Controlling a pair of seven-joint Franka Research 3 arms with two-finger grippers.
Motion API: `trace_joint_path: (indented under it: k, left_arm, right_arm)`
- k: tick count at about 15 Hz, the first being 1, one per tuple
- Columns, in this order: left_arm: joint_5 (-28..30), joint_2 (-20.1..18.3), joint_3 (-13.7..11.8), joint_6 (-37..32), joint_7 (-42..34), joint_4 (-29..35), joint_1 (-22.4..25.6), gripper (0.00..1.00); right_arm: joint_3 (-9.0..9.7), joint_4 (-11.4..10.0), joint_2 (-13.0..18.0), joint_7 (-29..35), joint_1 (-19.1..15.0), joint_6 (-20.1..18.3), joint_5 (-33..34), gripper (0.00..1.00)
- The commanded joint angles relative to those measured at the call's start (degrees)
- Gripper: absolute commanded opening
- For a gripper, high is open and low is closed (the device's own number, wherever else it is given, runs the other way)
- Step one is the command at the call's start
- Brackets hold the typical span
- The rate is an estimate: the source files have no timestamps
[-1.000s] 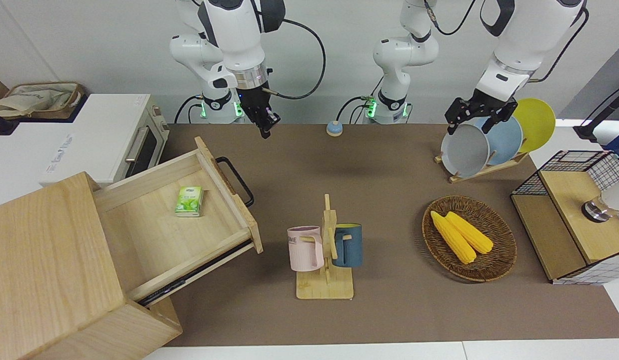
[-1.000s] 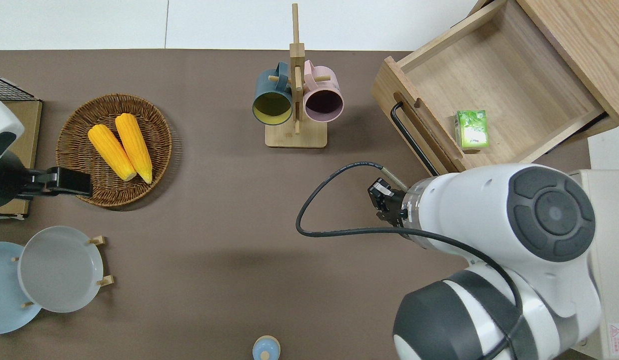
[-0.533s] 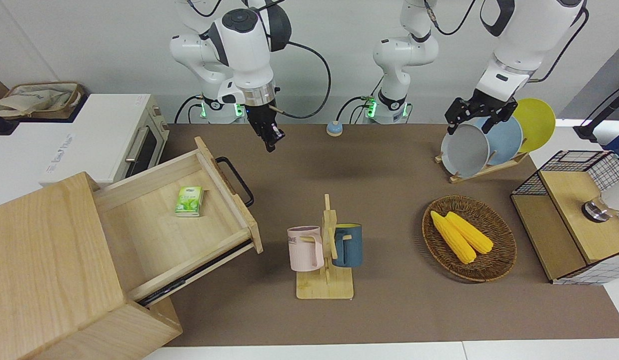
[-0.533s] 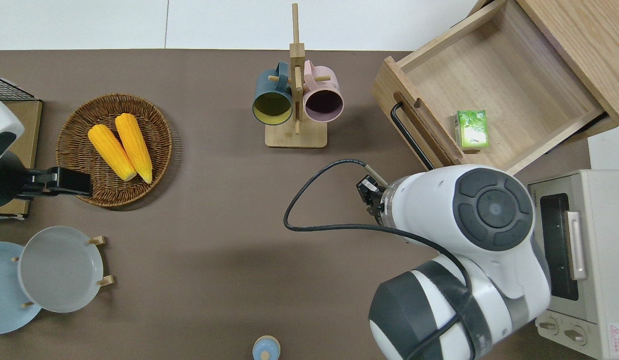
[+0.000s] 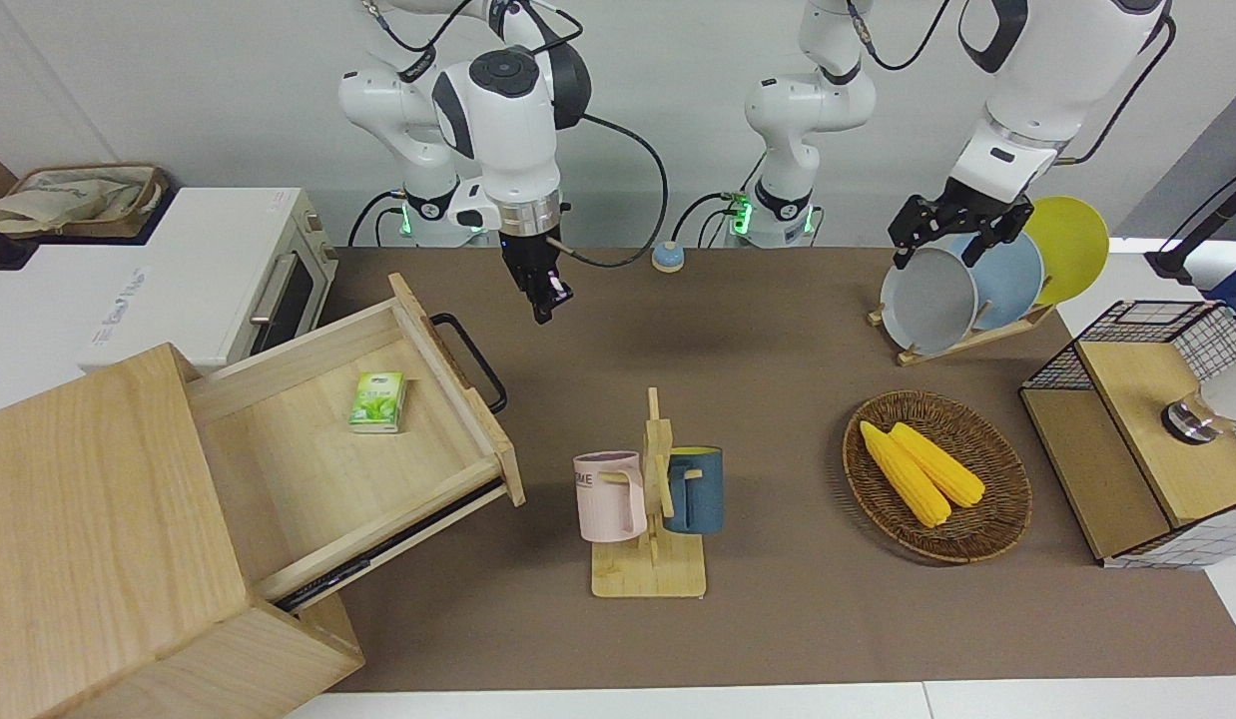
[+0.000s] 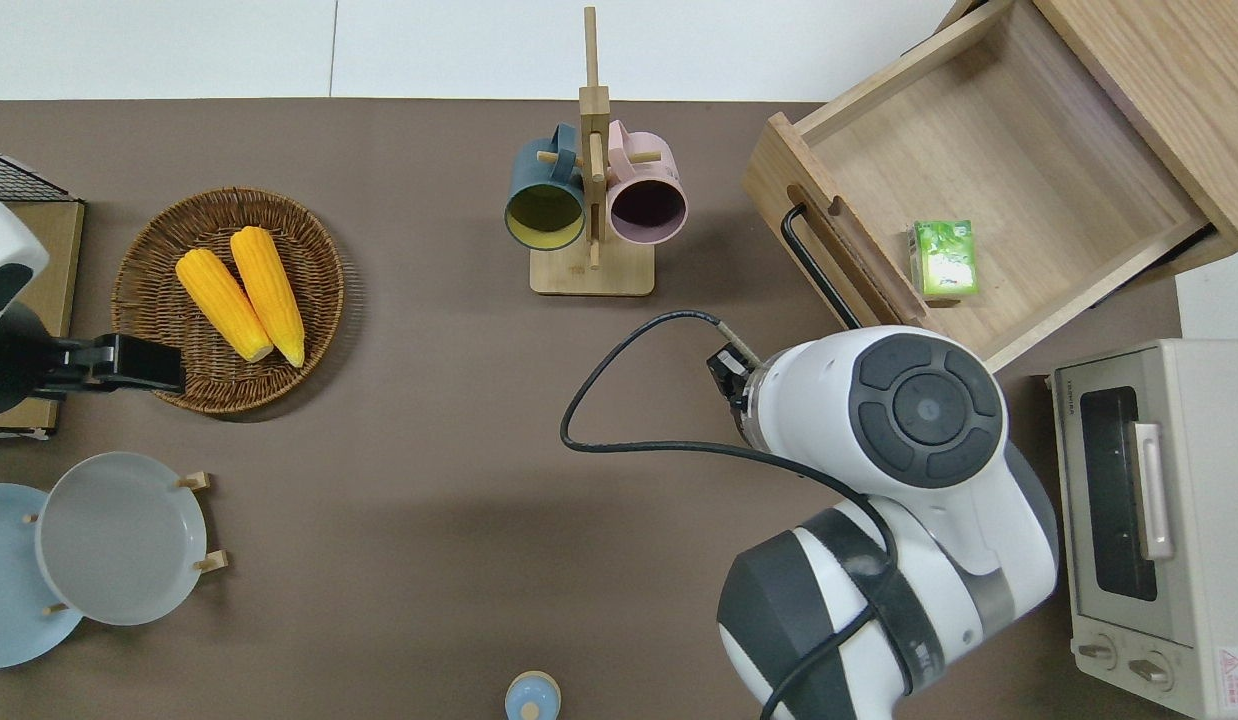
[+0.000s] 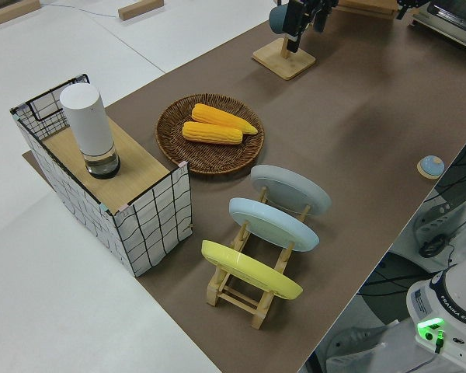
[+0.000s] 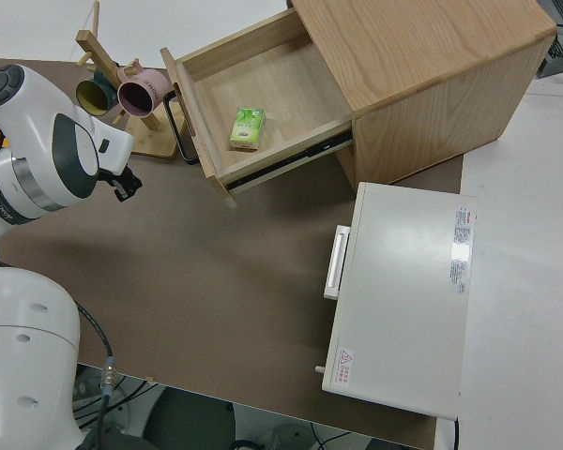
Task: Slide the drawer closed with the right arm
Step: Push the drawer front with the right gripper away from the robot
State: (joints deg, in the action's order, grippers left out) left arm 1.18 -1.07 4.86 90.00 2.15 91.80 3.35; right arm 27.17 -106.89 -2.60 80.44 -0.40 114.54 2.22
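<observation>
so my right gripper [image 5: 543, 305] hangs over bare table near the drawer [image 5: 378, 439]'s black handle [image 5: 470, 359]. drawer open; the jaws are shut. left arm's parked.

The pale-wood drawer [image 5: 348, 439] with black loop handle [image 5: 470, 361] stands pulled fully open at the table's right-arm end.

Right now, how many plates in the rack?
3, standing in a row in the wooden rack at the left arm's end: grey plate, blue plate, then yellow plate. None looks hidden.
</observation>
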Motion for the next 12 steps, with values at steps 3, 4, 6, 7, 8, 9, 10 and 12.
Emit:
trace_joint_path:
  k: [3, 4, 6, 7, 8, 9, 10, 12]
  left_arm:
    - [-0.74, -0.42, -0.2, -0.27, -0.31, -0.04, -0.27, 1.0]
    - [-0.74, -0.51, -0.12, -0.27, -0.4, -0.04, -0.27, 1.0]
    - [-0.74, -0.51, -0.2, -0.27, -0.31, -0.04, -0.27, 1.0]
    - [-0.74, -0.51, -0.2, -0.27, -0.31, -0.04, -0.27, 1.0]
    - [-0.74, -0.51, -0.2, -0.27, -0.4, -0.04, -0.27, 1.0]
    - [-0.74, -0.42, -0.2, -0.27, -0.4, -0.04, -0.27, 1.0]
    - [-0.74, -0.42, -0.12, -0.27, -0.4, -0.04, -0.27, 1.0]
    - [-0.74, -0.42, -0.12, -0.27, -0.4, -0.04, -0.27, 1.0]
  right_arm:
    - [0.25, 0.28, -0.82, 1.83, -0.57, 0.69, 3.22, 0.0]
    - [0.16, 0.63, -1.18, 1.74, -0.83, 0.69, 3.49, 0.0]
    - [-0.1, 0.72, -1.44, 1.48, -1.18, 0.95, 3.49, 0.0]
    - [-0.36, 0.98, -1.7, 1.21, -1.36, 0.86, 3.66, 0.0]
    - [-0.45, 0.98, -1.88, 0.52, -1.62, 0.86, 4.1, 0.0]
    - [-0.54, 0.98, -1.97, -0.01, -1.88, 0.69, 4.37, 0.0]
    - [-0.8, 1.07, -2.06, -0.45, -1.97, 0.69, 4.46, 0.0]
    - [-1.51, 1.24, -2.23, -1.07, -1.97, 0.69, 4.37, 0.0]
